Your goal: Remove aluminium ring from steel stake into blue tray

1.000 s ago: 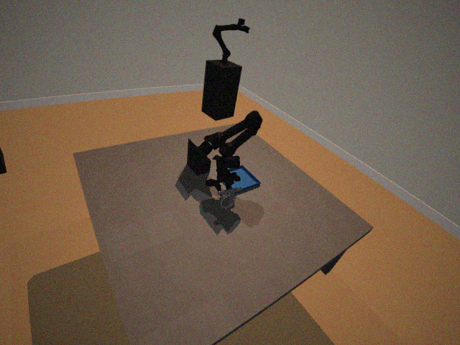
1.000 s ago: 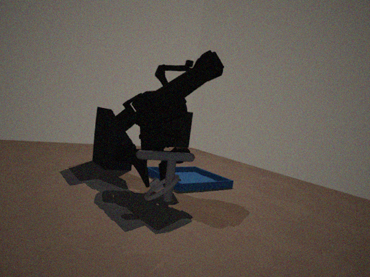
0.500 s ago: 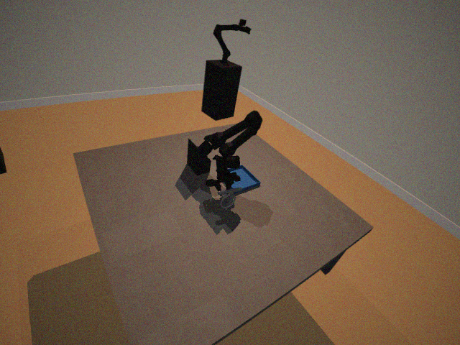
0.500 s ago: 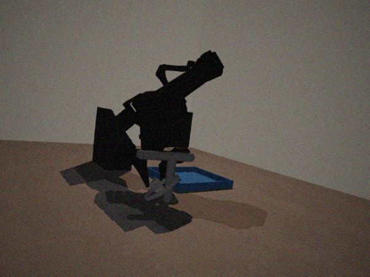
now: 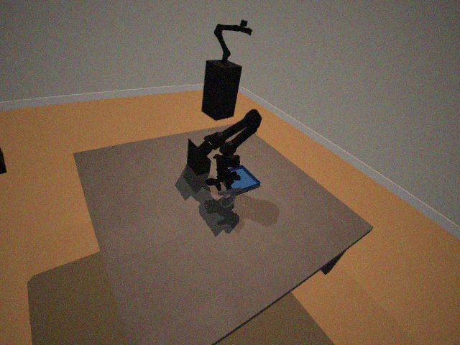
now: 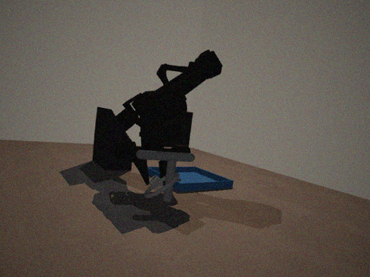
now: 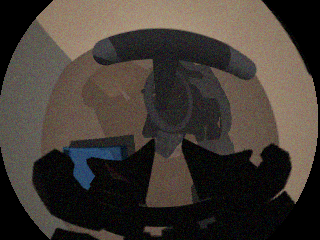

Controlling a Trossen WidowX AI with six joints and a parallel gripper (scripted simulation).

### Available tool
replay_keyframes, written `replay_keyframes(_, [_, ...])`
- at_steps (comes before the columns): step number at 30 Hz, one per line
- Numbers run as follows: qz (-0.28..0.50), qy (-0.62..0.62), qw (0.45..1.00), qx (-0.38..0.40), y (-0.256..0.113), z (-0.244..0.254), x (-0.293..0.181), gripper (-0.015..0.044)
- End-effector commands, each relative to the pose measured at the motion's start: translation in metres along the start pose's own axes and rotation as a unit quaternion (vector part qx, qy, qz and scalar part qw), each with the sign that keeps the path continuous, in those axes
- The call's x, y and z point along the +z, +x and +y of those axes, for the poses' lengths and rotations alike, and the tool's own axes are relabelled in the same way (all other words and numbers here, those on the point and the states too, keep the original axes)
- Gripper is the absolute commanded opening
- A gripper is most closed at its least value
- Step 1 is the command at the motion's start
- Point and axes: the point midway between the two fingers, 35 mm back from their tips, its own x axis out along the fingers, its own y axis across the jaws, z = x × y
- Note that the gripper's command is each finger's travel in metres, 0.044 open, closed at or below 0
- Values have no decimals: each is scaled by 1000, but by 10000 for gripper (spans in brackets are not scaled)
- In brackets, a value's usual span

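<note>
At center in the exterior view, the steel stake's cross-bar (image 5: 230, 192) (image 6: 165, 155) (image 7: 165, 44) overhangs the tilted aluminium ring (image 5: 221, 202) (image 6: 157, 192) (image 7: 147, 107), which circles the post; my gripper (image 5: 223, 185) (image 6: 154, 181) (image 7: 168, 142) grasps its tab.

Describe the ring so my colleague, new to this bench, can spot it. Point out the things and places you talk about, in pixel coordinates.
On the brown table (image 5: 167, 241) (image 6: 237, 247), find the black arm beside the blue tray (image 5: 256, 183) (image 6: 208, 185) (image 7: 100, 152). Before it stands a grey T-shaped stake (image 5: 233, 192) (image 6: 170, 171) (image 7: 165, 47). The ring (image 5: 221, 202) (image 6: 152, 194) (image 7: 189, 112) circles its post, tilted; unlike the straight cross-bar above, it is a thin grey loop.
</note>
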Motion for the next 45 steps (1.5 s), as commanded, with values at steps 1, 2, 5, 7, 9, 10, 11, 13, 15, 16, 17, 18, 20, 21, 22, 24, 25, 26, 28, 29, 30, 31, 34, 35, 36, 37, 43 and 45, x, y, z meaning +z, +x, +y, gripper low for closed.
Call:
replay_keyframes(1, [-6,-2,1000,0,-6,0,7,0])
replay_keyframes(2, [-6,-2,1000,0,-7,0,8,0])
replay_keyframes(5, [-7,-1,1000,0,-11,0,10,0])
replay_keyframes(7, [-7,-1,1000,0,-12,0,11,0])
replay_keyframes(9, [-7,-1,1000,0,-12,0,11,0])
replay_keyframes(10, [-7,-1,1000,0,-12,0,11,0])
replay_keyframes(11, [-5,-1,1000,-1,-12,0,11,0])
replay_keyframes(13, [0,-2,1000,-3,-12,-1,12,0])
replay_keyframes(15, [5,-2,1000,-6,-12,-1,13,0])
replay_keyframes(16, [8,-3,1000,-7,-12,-1,14,0])
replay_keyframes(17, [11,-3,1000,-9,-12,-1,14,0])
replay_keyframes(18, [14,-3,1000,-10,-12,-1,15,0])
replay_keyframes(20, [19,-4,1000,-13,-11,-1,15,0])
replay_keyframes(21, [22,-4,1000,-14,-11,-1,16,0])
replay_keyframes(22, [25,-5,1000,-15,-12,-1,16,0])
replay_keyframes(24, [31,-5,999,-17,-12,-1,17,0])
replay_keyframes(25, [33,-6,999,-18,-12,-1,18,0])
replay_keyframes(26, [36,-6,999,-20,-12,-1,18,0])
replay_keyframes(28, [42,-7,999,-22,-12,-1,19,0])
replay_keyframes(29, [45,-7,999,-23,-12,0,19,0])
replay_keyframes(30, [48,-7,999,-24,-13,0,20,0])
replay_keyframes(31, [51,-8,998,-25,-13,0,20,0])
replay_keyframes(34, [60,-9,998,-28,-14,1,21,0])
replay_keyframes(35, [63,-9,998,-29,-14,1,21,0])
replay_keyframes(36, [66,-9,997,-30,-14,1,22,0])
replay_keyframes(37, [68,-9,997,-31,-15,2,22,0])
replay_keyframes(43, [86,-11,996,-36,-18,4,24,0])
replay_keyframes(45, [92,-12,995,-37,-19,5,25,0])
